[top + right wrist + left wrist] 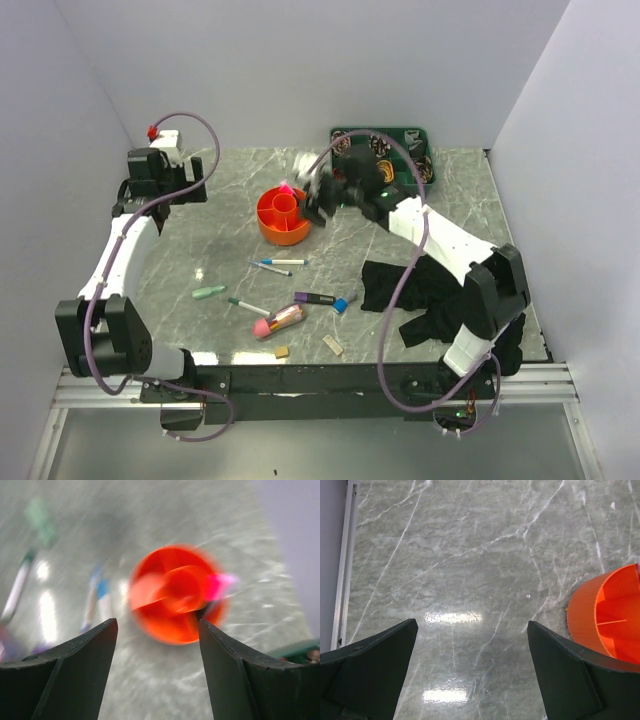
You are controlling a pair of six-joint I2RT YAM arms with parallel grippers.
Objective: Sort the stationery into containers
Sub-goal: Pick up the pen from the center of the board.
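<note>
The round orange organiser [282, 215] stands mid-table with a pink highlighter [286, 188] sticking out of its far side. My right gripper [318, 195] hovers just right of it, open and empty; in the blurred right wrist view the organiser [175, 600] and the pink highlighter [220, 582] lie beyond the open right gripper [157, 630]. Loose on the table are a blue-capped white pen [283, 262], a green marker [209, 292], a green-capped pen [248, 306], a pink tube case [278, 320], a purple marker [315, 298] and two beige erasers [282, 352]. My left gripper [155, 195] is open at the far left, and the left wrist view shows the gripper [472, 630] over bare marble.
A black cloth [420, 290] lies crumpled at the right under my right arm. A green tray [385, 150] of ribbon rolls stands at the back right. White walls close in the left, back and right. The organiser's edge [605, 615] shows at the right of the left wrist view.
</note>
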